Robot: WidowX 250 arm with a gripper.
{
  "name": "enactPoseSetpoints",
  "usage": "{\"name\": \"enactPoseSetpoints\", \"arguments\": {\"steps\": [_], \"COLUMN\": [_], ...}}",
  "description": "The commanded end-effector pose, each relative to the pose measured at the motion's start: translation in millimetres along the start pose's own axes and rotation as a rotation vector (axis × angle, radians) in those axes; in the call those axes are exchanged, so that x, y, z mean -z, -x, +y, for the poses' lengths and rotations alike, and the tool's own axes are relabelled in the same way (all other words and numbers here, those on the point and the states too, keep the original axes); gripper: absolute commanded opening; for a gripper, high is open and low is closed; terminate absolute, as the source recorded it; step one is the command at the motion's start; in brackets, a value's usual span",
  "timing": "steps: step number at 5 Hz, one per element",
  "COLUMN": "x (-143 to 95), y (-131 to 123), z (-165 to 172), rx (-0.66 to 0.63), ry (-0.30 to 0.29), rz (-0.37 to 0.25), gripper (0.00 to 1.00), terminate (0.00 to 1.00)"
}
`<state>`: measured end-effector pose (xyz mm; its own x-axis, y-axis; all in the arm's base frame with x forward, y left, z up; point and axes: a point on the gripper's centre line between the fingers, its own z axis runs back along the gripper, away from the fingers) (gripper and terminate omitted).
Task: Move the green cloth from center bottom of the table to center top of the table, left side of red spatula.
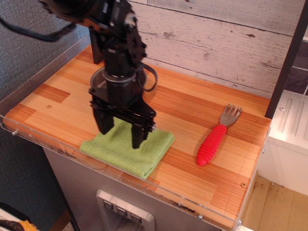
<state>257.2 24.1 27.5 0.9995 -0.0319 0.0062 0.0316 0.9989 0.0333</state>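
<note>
Over the green cloth (126, 151) the gripper (120, 135) hangs with jaws spread, gripping nothing; a shallow pinch could lift only 1 fold, dragging it short of the red spatula (216, 137).

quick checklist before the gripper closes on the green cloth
1. Gripper open, one finger either side of the cloth's middle: ok.
2. Green cloth lying flat and folded at the table's front edge: ok.
3. Fingertips touching the fabric: cannot tell; height is unclear from this angle.
4. Red spatula clear of the gripper, to the right: ok.
5. Bare wood left of the spatula at the back for the drop: ok.
6. Steel bowl behind the arm out of the lift path: cannot tell, mostly hidden.
</note>
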Motion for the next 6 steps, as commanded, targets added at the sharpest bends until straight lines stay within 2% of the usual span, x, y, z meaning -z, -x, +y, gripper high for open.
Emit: {"name": "enactPoseSetpoints", "arguments": {"steps": [1, 2, 3, 4, 6], "x": [17, 25, 29, 24, 18], "y": [2, 8, 5, -14, -74], "z": [-17, -14, -12, -22, -54], "rx": [0.047, 0.040, 0.051, 0.076, 0.140], "ry": [-0.020, -0.031, 0.006, 0.027, 0.039], "rz": [-0.045, -0.065, -0.077, -0.093, -0.122], "gripper": [1.00, 1.00, 1.00, 1.00, 1.00], "terminate": [0.00, 0.00, 0.00, 0.00, 0.00]}}
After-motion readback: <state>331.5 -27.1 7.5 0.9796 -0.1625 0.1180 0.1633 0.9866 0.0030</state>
